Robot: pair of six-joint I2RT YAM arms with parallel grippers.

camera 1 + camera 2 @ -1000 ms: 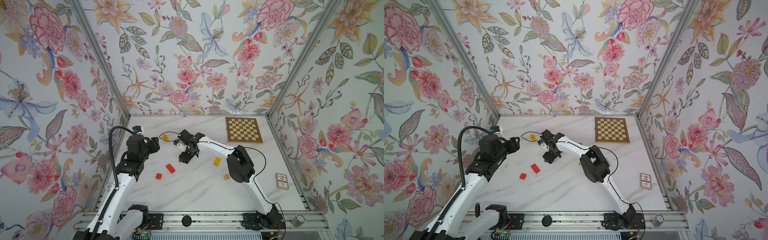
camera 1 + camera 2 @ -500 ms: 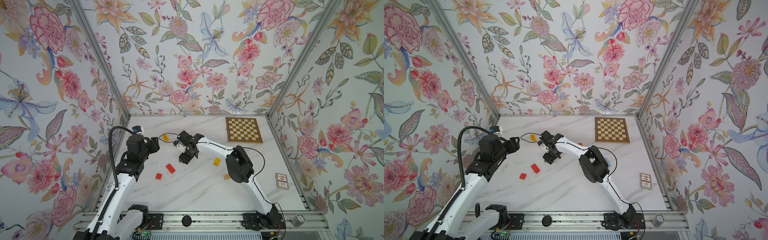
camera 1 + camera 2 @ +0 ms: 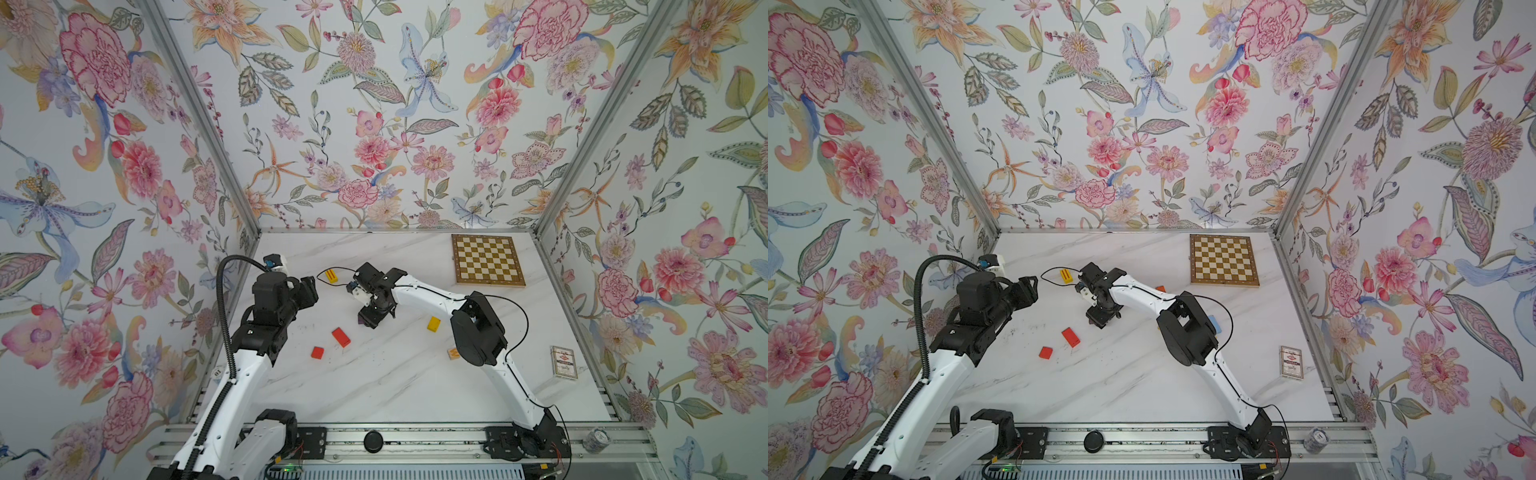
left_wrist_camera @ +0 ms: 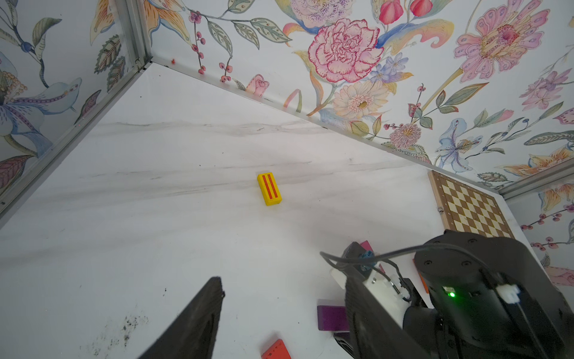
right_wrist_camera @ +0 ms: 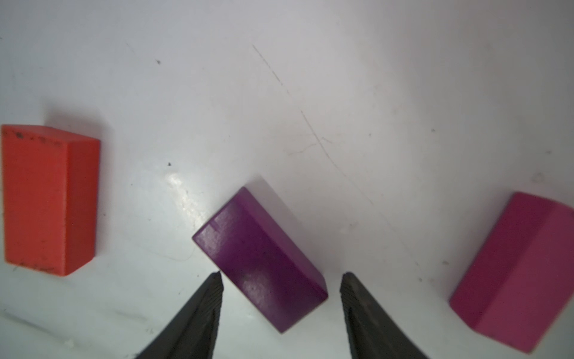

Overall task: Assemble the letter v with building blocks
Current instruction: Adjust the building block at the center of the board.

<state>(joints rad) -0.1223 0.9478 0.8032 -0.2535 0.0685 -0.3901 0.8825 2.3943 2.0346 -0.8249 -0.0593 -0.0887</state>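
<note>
the right gripper [image 5: 281, 275] stands spread astride a smooth purple block [image 5: 261, 261] that lies skewed near the middle of the marble-look tabletop [image 3: 395, 386]; neither finger clearly touches it. a scuffed red block [image 5: 49, 199] and a magenta block [image 5: 512, 273], cut off by the frame, lie apart on either side. the left gripper [image 3: 311, 286] hangs spread and empty near the left edge. a light blue block [image 3: 1214, 323] is half hidden behind the right arm.

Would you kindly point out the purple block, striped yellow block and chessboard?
purple block [image 5: 254, 264]: right wrist view, top face.
striped yellow block [image 4: 269, 188]: left wrist view, striped top.
chessboard [image 3: 486, 259]: a top view, centre.
</note>
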